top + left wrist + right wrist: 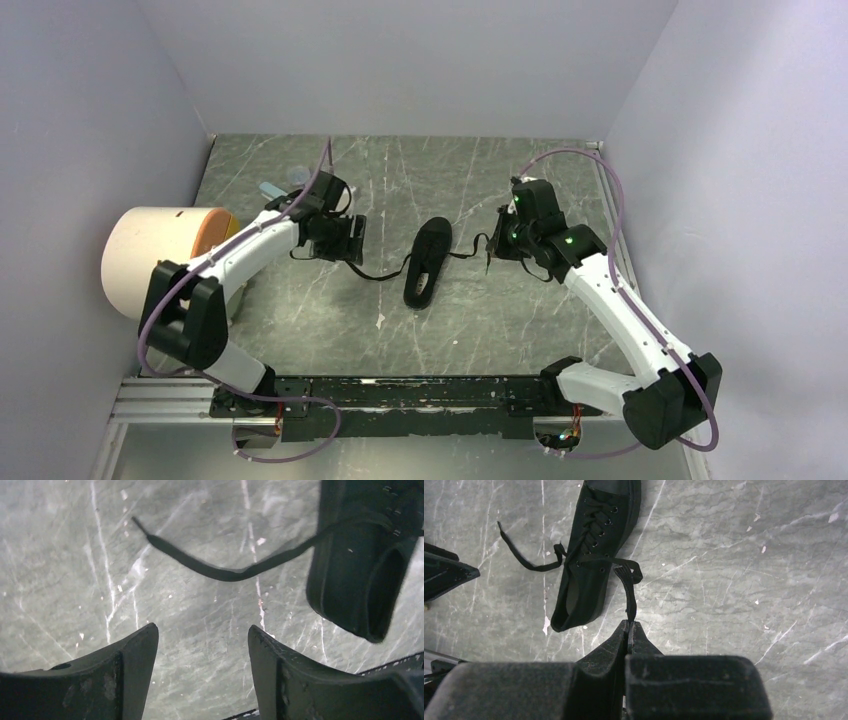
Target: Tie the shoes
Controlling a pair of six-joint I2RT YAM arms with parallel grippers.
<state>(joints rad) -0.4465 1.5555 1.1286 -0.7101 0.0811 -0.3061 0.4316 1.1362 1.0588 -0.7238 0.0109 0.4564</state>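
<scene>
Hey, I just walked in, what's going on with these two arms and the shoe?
Two robot arms are working on a black shoe lying on the grey table, with its laces untied. The right gripper is shut on one lace end, which runs from the shoe to it. The left gripper is open above the table, holding nothing; the other lace end lies loose on the surface just ahead of it. No knot is visible yet.
</scene>
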